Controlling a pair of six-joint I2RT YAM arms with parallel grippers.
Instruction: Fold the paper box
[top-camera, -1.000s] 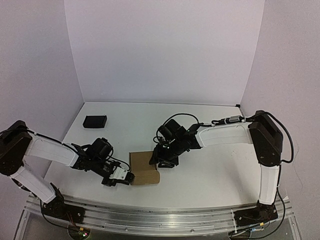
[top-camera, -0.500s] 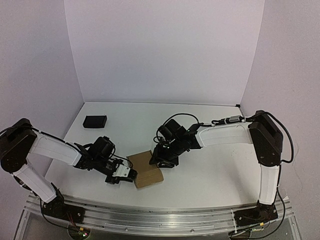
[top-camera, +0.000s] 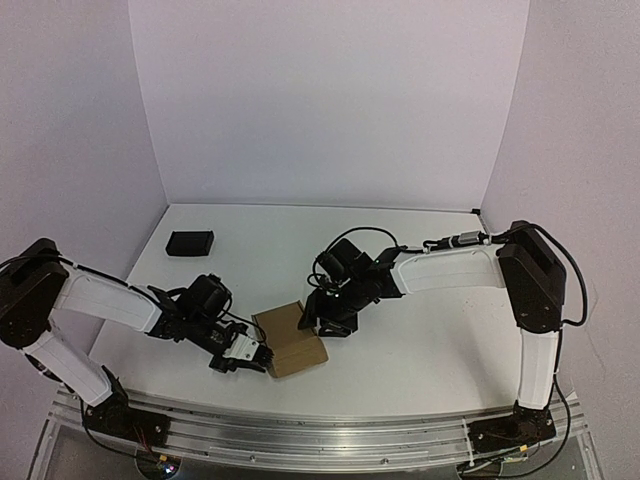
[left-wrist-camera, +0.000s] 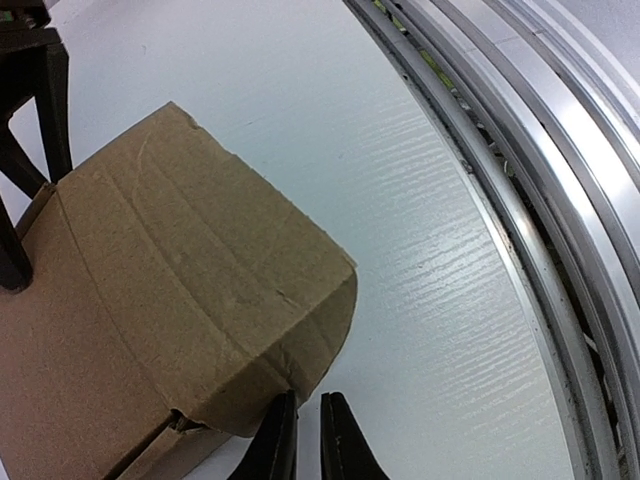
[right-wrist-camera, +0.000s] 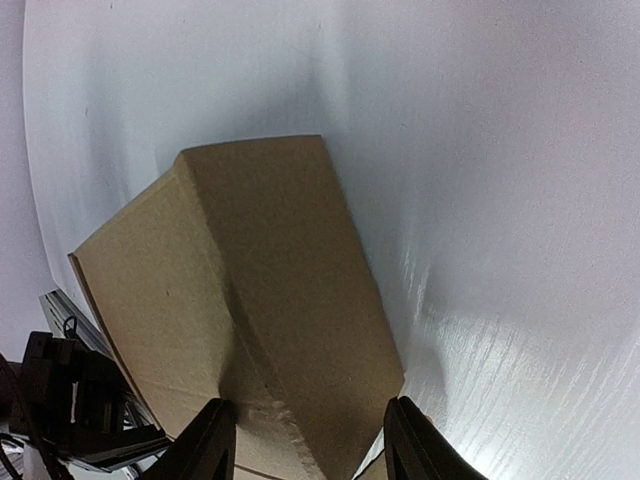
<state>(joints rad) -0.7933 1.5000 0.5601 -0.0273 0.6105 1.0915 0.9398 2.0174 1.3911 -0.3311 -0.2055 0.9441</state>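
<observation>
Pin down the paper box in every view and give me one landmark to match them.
Top external: paper box low and centre, between left gripper and right gripper.
Left wrist: fills the lower left.
Right wrist: fills the centre, running to the bottom edge.
Landmark: the left gripper, at the box's near side; bottom centre in its own view, dark shape at lower left in the right wrist view.

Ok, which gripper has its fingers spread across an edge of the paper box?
The right gripper: its fingers stand wide apart, one over the paper box, the other just outside its edge. The left gripper has its fingers nearly together at a box corner.
</observation>
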